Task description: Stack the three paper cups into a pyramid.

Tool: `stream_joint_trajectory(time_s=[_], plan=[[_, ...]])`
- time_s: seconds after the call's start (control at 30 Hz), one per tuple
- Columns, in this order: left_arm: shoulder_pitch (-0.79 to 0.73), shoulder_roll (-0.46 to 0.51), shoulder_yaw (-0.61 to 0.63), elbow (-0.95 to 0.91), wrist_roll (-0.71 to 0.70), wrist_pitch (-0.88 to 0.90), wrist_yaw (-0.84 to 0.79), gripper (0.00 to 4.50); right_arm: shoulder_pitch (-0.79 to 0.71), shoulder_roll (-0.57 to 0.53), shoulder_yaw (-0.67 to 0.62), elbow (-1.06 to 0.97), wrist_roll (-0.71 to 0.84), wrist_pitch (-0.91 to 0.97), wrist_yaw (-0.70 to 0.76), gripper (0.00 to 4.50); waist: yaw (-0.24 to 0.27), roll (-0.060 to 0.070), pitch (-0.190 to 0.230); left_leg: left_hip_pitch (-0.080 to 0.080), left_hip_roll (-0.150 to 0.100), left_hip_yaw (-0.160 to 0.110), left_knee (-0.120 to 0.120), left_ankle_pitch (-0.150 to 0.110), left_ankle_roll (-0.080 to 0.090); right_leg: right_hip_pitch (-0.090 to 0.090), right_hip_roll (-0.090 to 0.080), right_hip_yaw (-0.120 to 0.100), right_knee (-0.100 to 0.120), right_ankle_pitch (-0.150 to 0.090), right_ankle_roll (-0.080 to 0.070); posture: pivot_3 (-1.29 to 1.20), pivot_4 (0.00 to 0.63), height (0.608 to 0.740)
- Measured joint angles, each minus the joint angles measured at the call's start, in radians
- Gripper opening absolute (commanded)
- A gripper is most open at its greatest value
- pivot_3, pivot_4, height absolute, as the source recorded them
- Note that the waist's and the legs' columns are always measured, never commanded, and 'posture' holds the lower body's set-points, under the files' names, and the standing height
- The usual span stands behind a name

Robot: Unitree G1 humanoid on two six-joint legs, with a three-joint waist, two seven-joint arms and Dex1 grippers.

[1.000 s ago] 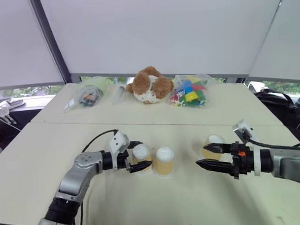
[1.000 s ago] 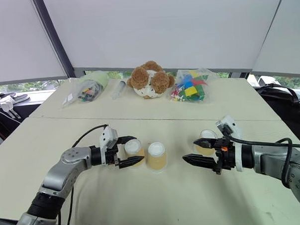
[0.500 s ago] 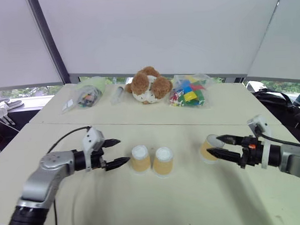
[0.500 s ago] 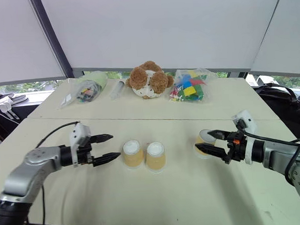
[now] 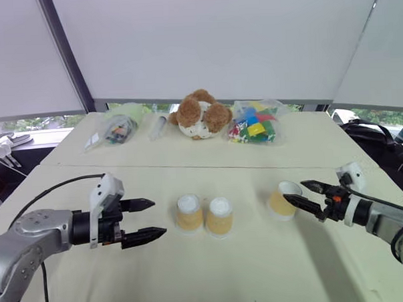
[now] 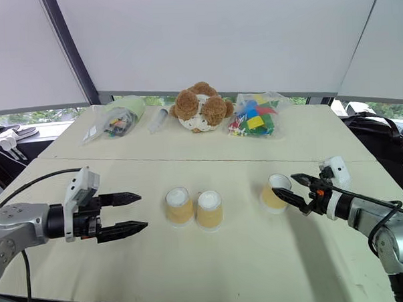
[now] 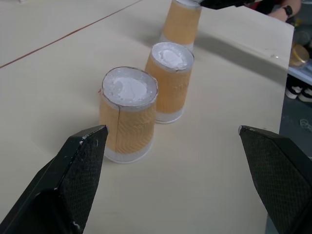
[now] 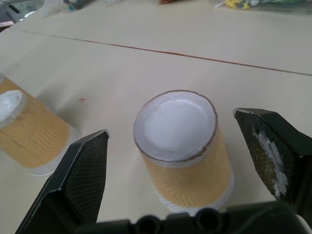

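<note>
Three paper cups stand upside down on the beige table (image 5: 213, 271), white bases up. Two of them (image 5: 189, 214) (image 5: 219, 216) touch side by side at the middle, and in the left wrist view they are the near cup (image 7: 127, 114) and the one behind it (image 7: 169, 83). The third cup (image 5: 282, 199) stands alone to their right. My left gripper (image 5: 157, 217) is open, a short way left of the pair and touching nothing. My right gripper (image 5: 295, 191) is open at the lone cup's right side. That cup (image 8: 183, 146) stands just ahead of its spread fingertips (image 8: 83, 175), not yet between them.
At the table's back sit a brown teddy bear (image 5: 198, 114), a clear bag of coloured blocks (image 5: 255, 127) and another clear bag (image 5: 117, 128). A seam (image 5: 189, 167) crosses the table behind the cups. A dark bag (image 5: 371, 133) lies off the right edge.
My left gripper has drawn back from the left cup to the left, open. My right gripper has swung right and now points at the lone cup from its right side.
</note>
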Motion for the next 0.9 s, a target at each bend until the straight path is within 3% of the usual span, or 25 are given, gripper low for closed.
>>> stream_joint_trajectory(time_s=[0.33,0.5,0.73,0.9], plan=[[0.0,0.014,0.0,-0.015,-0.015,0.013,0.026,4.42,-0.051,0.076,0.065,0.117,-0.073,-0.096,0.021,4.5,-0.001,0.0,0.0,0.0,0.0,0.001,0.0,0.0,0.0,0.0,0.0,0.0,0.0,0.0,0.0,0.0,0.15,0.74],[0.006,0.015,0.0,-0.014,-0.015,0.011,0.034,4.5,-0.07,0.094,0.066,0.136,-0.082,-0.133,0.03,2.29,0.001,0.0,0.0,0.0,0.0,0.001,0.0,0.0,0.0,0.0,0.0,0.0,0.0,0.0,0.0,0.0,0.15,0.74],[0.032,0.023,0.001,-0.01,-0.01,0.007,0.035,4.5,-0.1,0.092,0.073,0.111,-0.07,-0.07,0.027,2.26,-0.001,0.001,0.0,0.0,0.0,0.001,0.0,0.0,0.0,0.0,0.0,0.0,0.0,0.0,0.0,0.0,0.15,0.74],[0.05,0.037,0.021,-0.015,-0.012,0.007,0.034,4.5,-0.362,0.057,0.12,-0.08,0.049,0.194,-0.018,2.26,-0.015,0.003,0.002,0.001,0.001,0.001,-0.002,0.0,0.0,-0.003,0.0,0.001,0.003,0.0,-0.001,0.0,0.15,0.74]])
